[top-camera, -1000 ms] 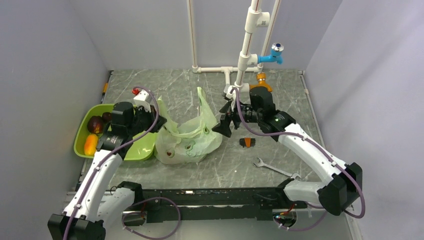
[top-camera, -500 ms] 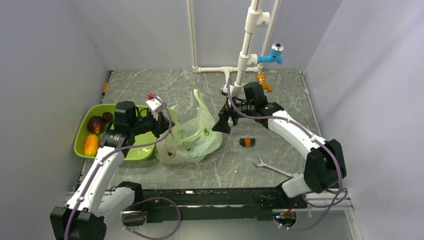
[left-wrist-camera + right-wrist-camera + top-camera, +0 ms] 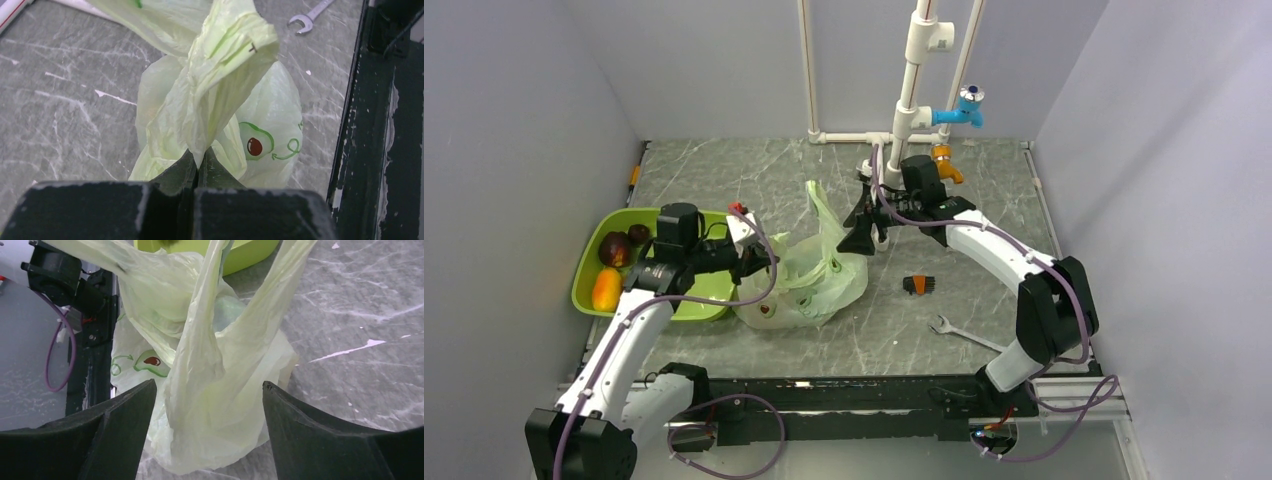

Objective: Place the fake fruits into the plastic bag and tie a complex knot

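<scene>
Left wrist: left fingers (image 3: 176, 175) pinch the crinkly translucent plastic bag (image 3: 220, 95); right fingers (image 3: 125, 420) gape wide.

A grey table (image 3: 984, 190) with white marble veining fills the middle of the top view. At centre left a lime-green tray (image 3: 581, 285) sits on it. Right beside the tray, the pale green plastic bag (image 3: 809, 295) rests its bulging bottom on the surface at frame centre. To the right of the bag, and apart from it, lies a small orange and black item (image 3: 915, 285). Lower right of that, near the table's bottom edge, a silver wrench (image 3: 969, 337) lies flat. Along the upper edge a white pipe (image 3: 849, 139) runs across the tabletop.
</scene>
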Available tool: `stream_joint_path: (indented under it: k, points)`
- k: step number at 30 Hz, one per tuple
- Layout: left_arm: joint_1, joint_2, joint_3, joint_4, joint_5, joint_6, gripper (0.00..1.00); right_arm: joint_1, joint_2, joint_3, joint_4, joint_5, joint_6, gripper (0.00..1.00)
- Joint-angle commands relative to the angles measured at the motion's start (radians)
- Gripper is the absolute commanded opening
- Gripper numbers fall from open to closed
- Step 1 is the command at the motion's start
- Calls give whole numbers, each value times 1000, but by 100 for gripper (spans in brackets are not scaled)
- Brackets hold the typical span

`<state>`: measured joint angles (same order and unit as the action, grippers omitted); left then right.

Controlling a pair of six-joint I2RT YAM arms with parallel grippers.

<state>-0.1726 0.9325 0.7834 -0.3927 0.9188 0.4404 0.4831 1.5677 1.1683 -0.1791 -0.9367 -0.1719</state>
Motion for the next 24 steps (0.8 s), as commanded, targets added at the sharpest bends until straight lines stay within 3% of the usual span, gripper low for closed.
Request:
stream_joint_path:
  k: [1, 6, 8, 11, 13, 19, 24]
  points:
    - [-2, 20, 77, -131, 149, 249, 0, 35, 35, 15, 102, -54, 57, 76]
    - [-26, 122, 204, -376, 192, 527, 0, 84, 7, -20, 151, -1, 95, 59]
    - [-41, 179, 266, -449, 203, 596, 0, 105, -9, -39, 164, 38, 97, 43]
    - [-83, 251, 348, -563, 190, 682, 0, 139, -44, -69, 175, 121, 99, 13]
    - [-111, 286, 389, -614, 182, 729, 0, 161, -70, -83, 175, 185, 101, 2]
    - [-211, 365, 453, -651, 120, 714, 0, 187, -111, -102, 205, 218, 82, 0]
    - [-223, 446, 500, -655, 86, 674, 0, 198, -137, -97, 171, 138, 7, 4]
